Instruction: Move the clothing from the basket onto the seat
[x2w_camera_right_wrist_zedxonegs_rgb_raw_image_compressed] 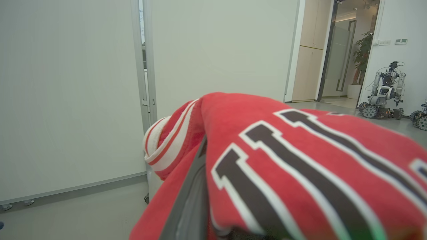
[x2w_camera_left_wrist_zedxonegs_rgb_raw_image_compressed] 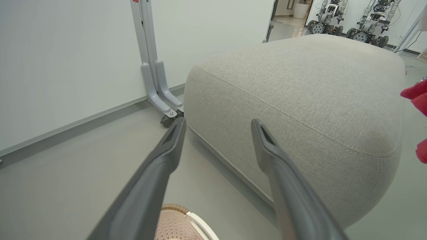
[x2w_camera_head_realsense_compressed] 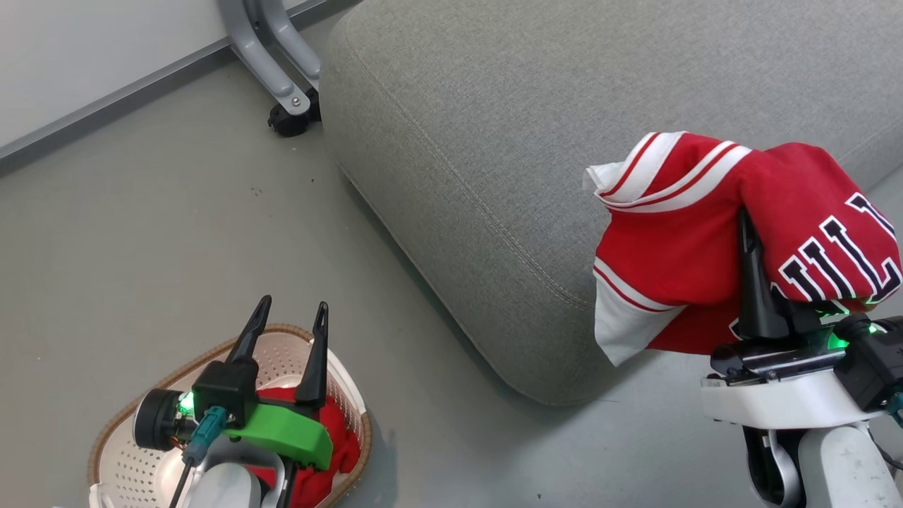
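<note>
Down front, the left arm's fingers (x2w_camera_head_realsense_compressed: pixel 315 353) hang spread wide over the small cream perforated plastic basket (x2w_camera_head_realsense_compressed: pixel 127 466), plain red shirt (x2w_camera_head_realsense_compressed: pixel 342 430) bunched inside. The right arm's fingers (x2w_camera_head_realsense_compressed: pixel 753 282) are pinched on the red stripe-trimmed lettered jersey (x2w_camera_head_realsense_compressed: pixel 677 240), held up at the edge of the big light-grey fabric seat cushion (x2w_camera_head_realsense_compressed: pixel 494 141).

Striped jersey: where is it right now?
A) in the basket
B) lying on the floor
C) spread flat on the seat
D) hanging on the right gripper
D: the jersey drapes over the shut right gripper, held up away from the basket, in which the plain red shirt lies.
</note>
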Robot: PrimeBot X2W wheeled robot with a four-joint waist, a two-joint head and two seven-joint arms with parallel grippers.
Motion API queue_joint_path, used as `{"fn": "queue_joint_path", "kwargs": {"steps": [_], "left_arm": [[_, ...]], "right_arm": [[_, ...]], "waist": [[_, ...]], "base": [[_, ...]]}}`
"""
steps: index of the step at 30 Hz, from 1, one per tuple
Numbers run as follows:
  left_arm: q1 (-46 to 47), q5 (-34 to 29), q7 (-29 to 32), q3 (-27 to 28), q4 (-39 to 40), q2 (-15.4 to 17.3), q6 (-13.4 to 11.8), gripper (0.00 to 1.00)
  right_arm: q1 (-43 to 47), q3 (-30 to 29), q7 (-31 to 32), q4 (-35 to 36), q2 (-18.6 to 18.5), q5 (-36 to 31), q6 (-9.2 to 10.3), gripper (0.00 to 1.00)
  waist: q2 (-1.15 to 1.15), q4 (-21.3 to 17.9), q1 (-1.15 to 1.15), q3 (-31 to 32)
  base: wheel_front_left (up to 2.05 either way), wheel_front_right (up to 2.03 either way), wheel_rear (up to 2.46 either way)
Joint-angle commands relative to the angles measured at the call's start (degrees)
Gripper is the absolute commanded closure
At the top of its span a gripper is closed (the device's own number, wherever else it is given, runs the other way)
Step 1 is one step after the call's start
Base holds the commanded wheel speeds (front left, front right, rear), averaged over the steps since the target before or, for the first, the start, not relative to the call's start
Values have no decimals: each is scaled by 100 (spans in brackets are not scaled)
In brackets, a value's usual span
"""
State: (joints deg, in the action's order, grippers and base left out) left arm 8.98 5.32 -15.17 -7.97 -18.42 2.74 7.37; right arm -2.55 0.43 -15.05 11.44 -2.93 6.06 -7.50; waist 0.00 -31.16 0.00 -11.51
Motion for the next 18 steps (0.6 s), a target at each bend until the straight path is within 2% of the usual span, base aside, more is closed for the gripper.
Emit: {"fn": "queue_joint_path", "kwargs": {"steps": [1, 7, 13, 18], "left_arm": [[26, -75, 4, 39, 38, 27, 12, 0], [-101, -112, 4, 213, 205, 27, 14, 0], [-116, -257, 4, 281, 474, 162, 14, 0], [26, -360, 3, 264, 795, 241, 15, 0]], "right_arm": [[-105, -3, -20, -14, 4, -29, 2, 100], [-584, -8, -20, -84, -33, -126, 2, 100], [-1532, 253, -20, -209, -430, -193, 2, 100], [-2565, 208, -20, -408, -775, -224, 3, 100]], "waist": [[0, 9, 0, -17], [0, 26, 0, -230], [0, 18, 0, -733], [0, 78, 0, -1213]], "base": [[0, 0, 0], [0, 0, 0], [0, 0, 0], [0, 0, 0]]}}
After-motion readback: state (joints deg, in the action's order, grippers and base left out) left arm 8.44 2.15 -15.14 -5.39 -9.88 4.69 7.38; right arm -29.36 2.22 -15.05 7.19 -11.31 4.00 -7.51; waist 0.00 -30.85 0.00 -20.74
